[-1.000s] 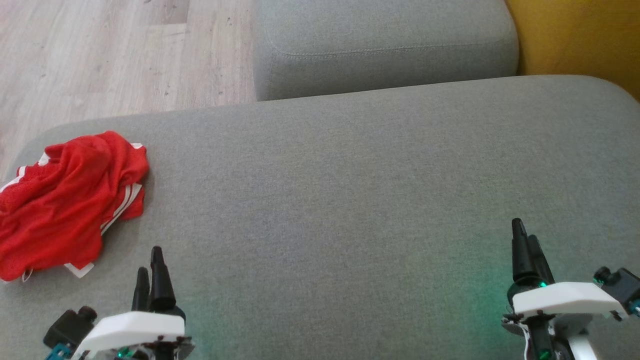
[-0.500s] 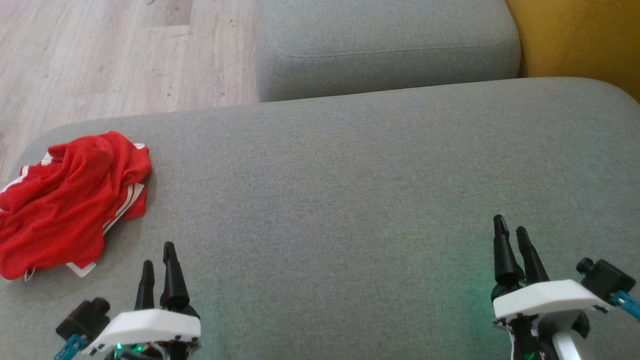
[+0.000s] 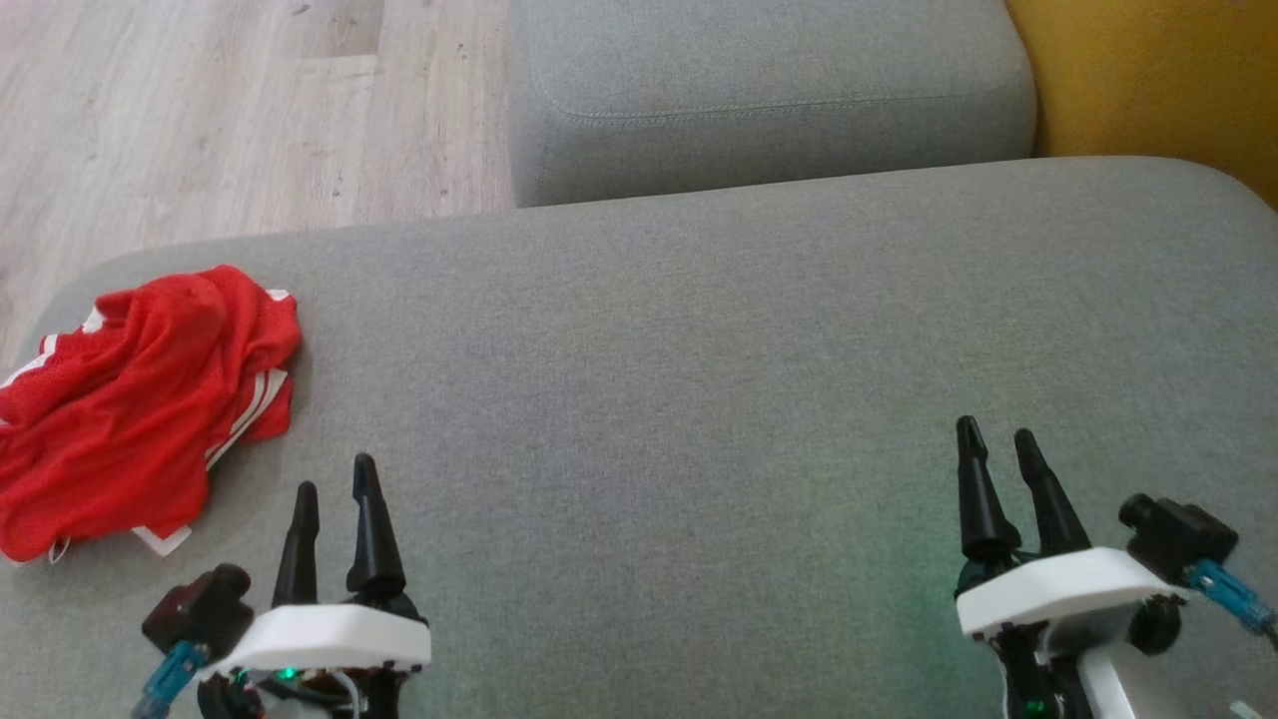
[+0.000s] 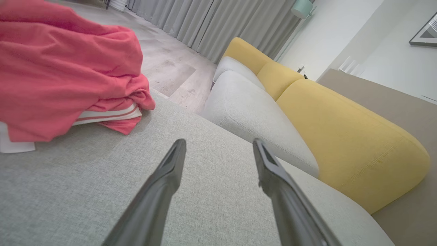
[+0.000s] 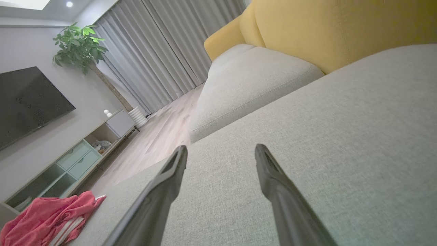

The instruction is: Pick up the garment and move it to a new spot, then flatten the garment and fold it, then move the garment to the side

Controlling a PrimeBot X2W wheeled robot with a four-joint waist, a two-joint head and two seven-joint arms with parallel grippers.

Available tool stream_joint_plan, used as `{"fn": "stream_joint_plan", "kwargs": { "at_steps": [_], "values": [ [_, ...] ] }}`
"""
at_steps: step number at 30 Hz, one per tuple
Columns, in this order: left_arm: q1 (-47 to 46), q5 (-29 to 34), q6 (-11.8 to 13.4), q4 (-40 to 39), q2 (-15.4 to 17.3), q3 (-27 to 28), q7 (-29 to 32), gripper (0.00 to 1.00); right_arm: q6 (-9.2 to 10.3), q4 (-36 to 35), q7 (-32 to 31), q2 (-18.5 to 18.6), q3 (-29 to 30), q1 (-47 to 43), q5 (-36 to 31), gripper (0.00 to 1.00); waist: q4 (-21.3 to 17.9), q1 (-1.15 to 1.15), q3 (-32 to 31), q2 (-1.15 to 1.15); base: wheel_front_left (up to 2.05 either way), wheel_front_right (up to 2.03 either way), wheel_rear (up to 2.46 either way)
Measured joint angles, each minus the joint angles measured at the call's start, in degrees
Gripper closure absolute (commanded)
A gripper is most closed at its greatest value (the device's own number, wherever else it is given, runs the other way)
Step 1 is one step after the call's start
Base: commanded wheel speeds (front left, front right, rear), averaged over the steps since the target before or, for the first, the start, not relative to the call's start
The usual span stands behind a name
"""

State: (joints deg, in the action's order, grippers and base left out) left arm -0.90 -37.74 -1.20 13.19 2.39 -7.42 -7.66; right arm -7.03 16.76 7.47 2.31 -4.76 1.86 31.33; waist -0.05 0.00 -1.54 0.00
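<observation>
Two open, empty grippers: my left gripper (image 3: 335, 473) hovers near the garment (image 3: 140, 399), crumpled at the left end of the sofa (image 3: 699, 379); my right gripper (image 3: 994, 428) is well apart. Light, soft and limp, I judge, so I'd pinch a raised fold near its top.

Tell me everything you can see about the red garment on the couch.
The red garment is a crumpled heap of thin, mesh-like fabric with white stripes and white trim at its edges. It is bunched over itself, not flattened, so its type can't be told. It lies at the left end of the grey cushion, resting on it, its left part cut off by the head view's edge. Nothing else touches it; the open left claw is apart, to its right.
</observation>
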Motion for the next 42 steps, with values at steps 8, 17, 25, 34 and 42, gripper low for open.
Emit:
{"fn": "stream_joint_plan", "kwargs": {
  "at_steps": [8,17,25,34,42],
  "values": [
    [0.01,4.72,0.67,0.14,0.02,-1.22,-1.07,0.00,0.00,-0.24,1.19,0.02,-1.16,0.17,-5.99,0.00,0.05,0.00,-0.33,0.00,0.00,0.00,0.00],
    [0.00,10.06,0.84,0.22,0.04,-2.38,-2.57,0.00,-0.01,-0.25,2.38,0.04,-2.07,0.18,-12.10,0.00,0.34,0.00,-0.42,0.00,0.00,0.00,0.00],
    [0.00,14.71,1.30,0.21,0.05,-3.64,-3.79,0.00,-0.01,-0.22,3.98,0.05,-2.40,0.20,-18.22,0.00,0.64,0.00,-0.79,0.00,0.00,0.00,0.00],
    [0.00,20.16,2.30,0.24,0.08,-4.56,-5.15,0.00,-0.01,0.18,5.27,0.08,-2.64,0.31,-24.83,0.00,0.57,0.00,-1.17,0.00,0.00,0.00,0.00],
    [-0.03,24.97,2.74,0.40,0.10,-5.63,-6.71,0.00,-0.02,0.63,6.80,0.10,-2.67,1.18,-30.11,0.00,0.55,0.00,-1.60,0.00,0.00,0.00,0.00]
  ]
}}
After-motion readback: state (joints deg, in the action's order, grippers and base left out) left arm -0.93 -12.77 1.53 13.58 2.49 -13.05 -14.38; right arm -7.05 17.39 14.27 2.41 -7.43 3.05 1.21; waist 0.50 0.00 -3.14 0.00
